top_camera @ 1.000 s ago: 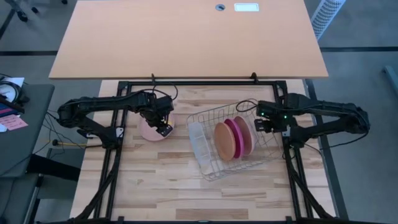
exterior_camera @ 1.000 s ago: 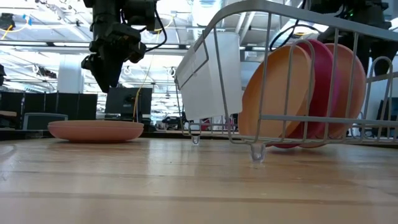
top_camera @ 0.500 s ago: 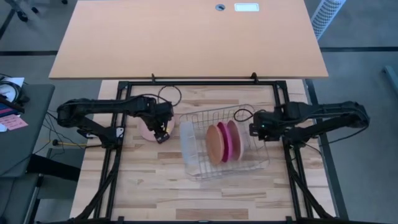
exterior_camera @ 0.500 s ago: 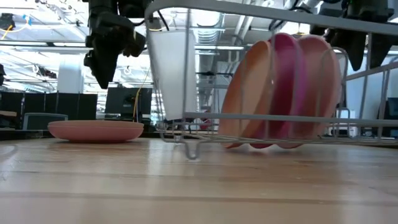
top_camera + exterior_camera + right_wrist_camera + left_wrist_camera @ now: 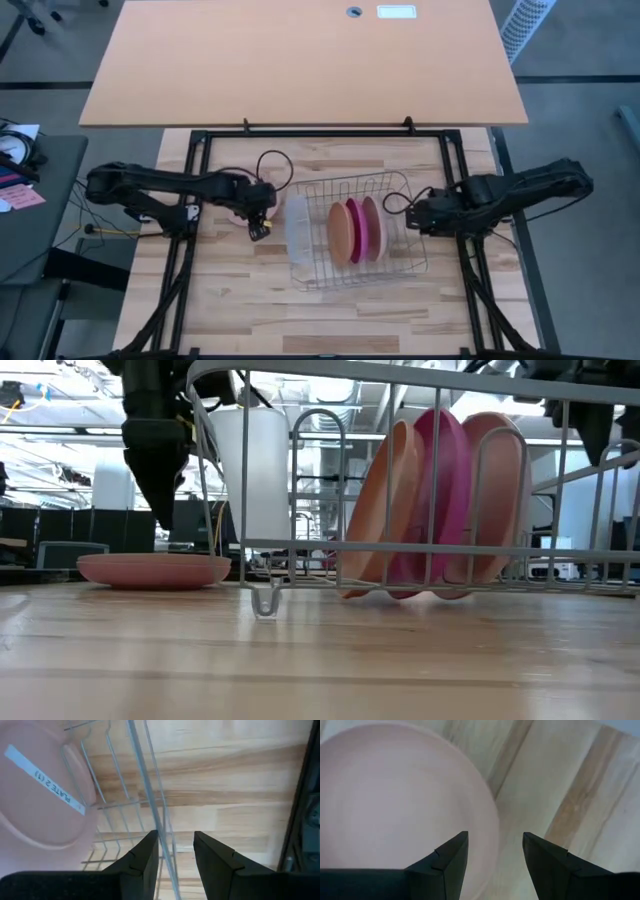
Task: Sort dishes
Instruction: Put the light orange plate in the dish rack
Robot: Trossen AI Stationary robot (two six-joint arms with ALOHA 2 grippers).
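A pale pink plate (image 5: 155,569) lies flat on the table left of the silver wire rack (image 5: 400,258). My left gripper (image 5: 495,851) is open and hangs just above that plate's rim (image 5: 487,815) without touching it; in the high view the left gripper (image 5: 257,226) and its arm cover the plate. Three plates stand on edge in the rack, leaning together: orange-tan (image 5: 338,232), magenta (image 5: 354,230) and pale pink (image 5: 372,227). My right gripper (image 5: 414,217) is open at the rack's right side. My right gripper (image 5: 176,851) straddles the top rim wire (image 5: 161,837) on the rack's right side, one finger inside the rack and one outside. The wire runs close along one finger (image 5: 145,855). The fingers come from the table's right. The rack stands on the table.
A translucent white tray (image 5: 298,228) stands upright at the rack's left end, close to my left gripper. Black frame rails (image 5: 180,270) run along both sides of the wooden table. A larger tan desk (image 5: 300,60) lies beyond the far edge. Bare wood shows toward the near edge.
The rack has slid toward the table's left and turned until it sits square with the table edges, its plates riding along. My right gripper moved toward the near edge. My left gripper sank lower over the pale pink plate and shifted slightly toward the near edge.
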